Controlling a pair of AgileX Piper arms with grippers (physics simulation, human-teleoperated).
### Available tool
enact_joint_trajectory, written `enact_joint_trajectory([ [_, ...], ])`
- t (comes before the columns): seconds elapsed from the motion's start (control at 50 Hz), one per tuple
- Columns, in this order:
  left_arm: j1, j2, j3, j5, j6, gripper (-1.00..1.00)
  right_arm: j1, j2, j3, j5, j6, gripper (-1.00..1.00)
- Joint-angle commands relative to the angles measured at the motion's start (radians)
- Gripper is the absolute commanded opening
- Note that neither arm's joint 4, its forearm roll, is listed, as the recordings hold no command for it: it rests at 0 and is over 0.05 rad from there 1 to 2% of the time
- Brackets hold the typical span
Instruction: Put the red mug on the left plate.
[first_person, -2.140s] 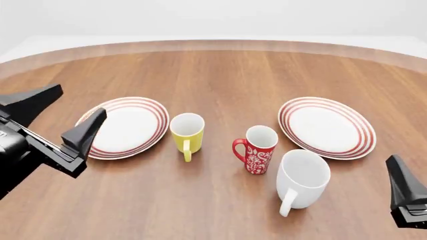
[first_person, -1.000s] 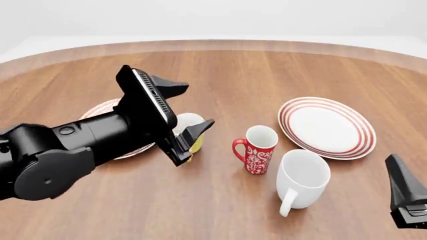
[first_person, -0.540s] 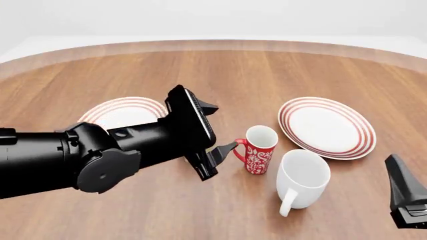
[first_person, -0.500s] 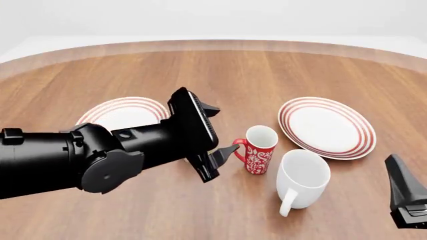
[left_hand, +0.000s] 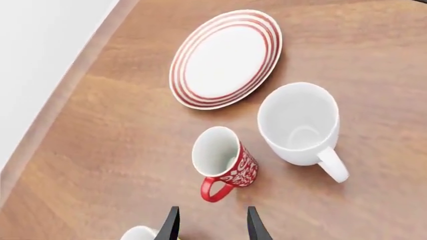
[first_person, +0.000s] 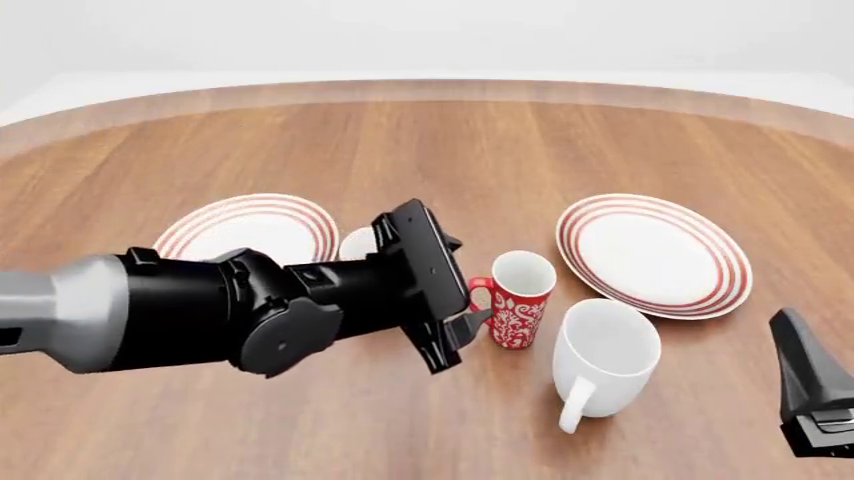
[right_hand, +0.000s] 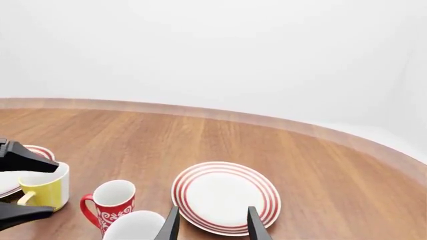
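The red mug (first_person: 519, 303) with its white floral pattern stands upright between the yellow mug and the right plate; it also shows in the left wrist view (left_hand: 224, 160) and the right wrist view (right_hand: 111, 203). My left gripper (first_person: 465, 284) is open and empty, just left of the mug's handle, with the handle (left_hand: 215, 190) between and just ahead of its fingertips (left_hand: 171, 226). The left plate (first_person: 235, 223) lies behind the left arm, partly hidden. My right gripper (first_person: 814, 392) is open and empty at the near right.
A large white mug (first_person: 605, 361) stands just right of and nearer than the red mug. A yellow mug (right_hand: 44, 192) stands left of it, mostly hidden by the arm in the front view. The right plate (first_person: 654, 255) lies at the right.
My left arm has swung from the far left across the left plate and yellow mug to the red mug's handle. The right gripper has not moved.
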Motion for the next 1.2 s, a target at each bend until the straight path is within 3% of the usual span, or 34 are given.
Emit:
enact_joint_trajectory([
  [0.02, 0.023, 0.070, -0.043, -0.001, 0.008, 1.00, 0.002, 0.000, 0.000, -0.002, -0.001, 1.00],
  [0.56, 0.045, 0.176, -0.090, -0.005, 0.030, 1.00, 0.000, 0.002, 0.000, -0.002, 0.004, 1.00],
  [0.82, 0.049, 0.211, -0.112, -0.004, 0.036, 1.00, -0.001, 0.061, 0.000, -0.062, 0.004, 1.00],
  [1.2, 0.071, 0.226, -0.144, 0.003, 0.054, 1.00, -0.002, 0.006, 0.000, -0.008, 0.003, 1.00],
])
